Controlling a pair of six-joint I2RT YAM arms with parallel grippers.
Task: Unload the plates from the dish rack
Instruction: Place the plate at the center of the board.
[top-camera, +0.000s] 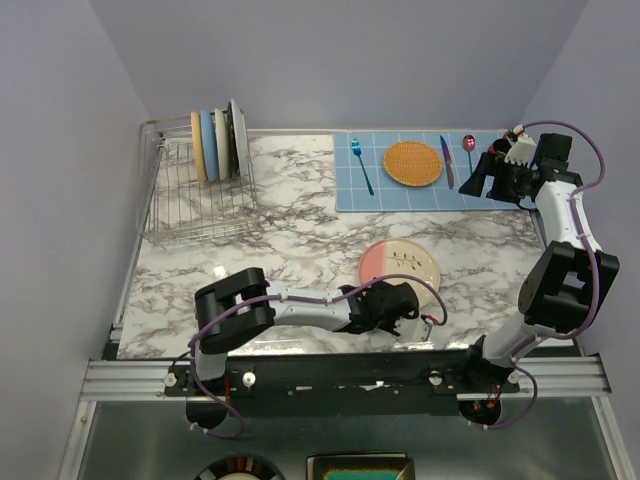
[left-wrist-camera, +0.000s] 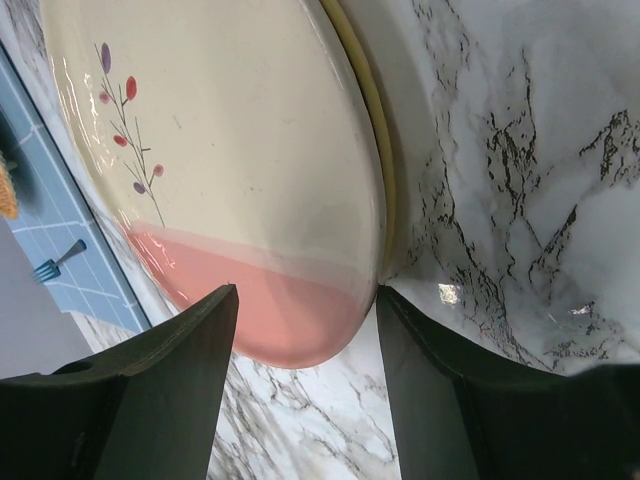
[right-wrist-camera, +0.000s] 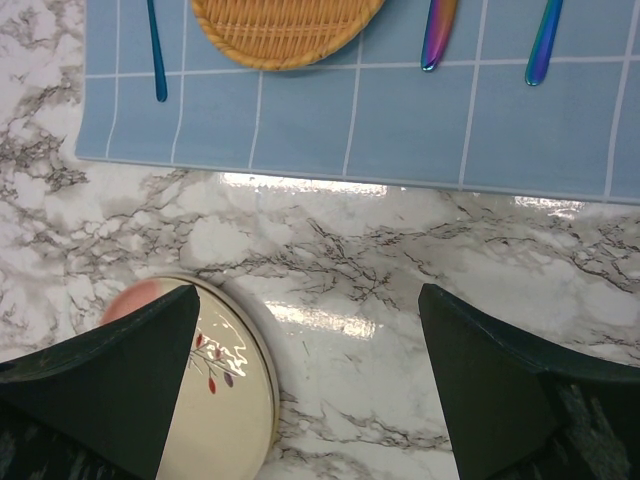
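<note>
Left wrist: glossy round pink-and-cream plate (left-wrist-camera: 230, 180) on veined marble tabletop (left-wrist-camera: 520, 150).

Overhead view of a marble surface (top-camera: 300, 230). At ten o'clock, a wire dish rack (top-camera: 195, 200) holds several plates (top-camera: 218, 145) standing on edge at its far end. At one o'clock, a blue mat (top-camera: 370, 195) carries a fork (top-camera: 361, 166), an orange woven disc (top-camera: 412, 163), a knife (top-camera: 446, 162) and a spoon (top-camera: 469, 150). At four o'clock, a pink-and-cream plate (top-camera: 400, 265) lies flat, with the left gripper (top-camera: 405, 310) at its near edge. At two o'clock, the right gripper (top-camera: 478, 178) hangs by the mat's right end.
</note>
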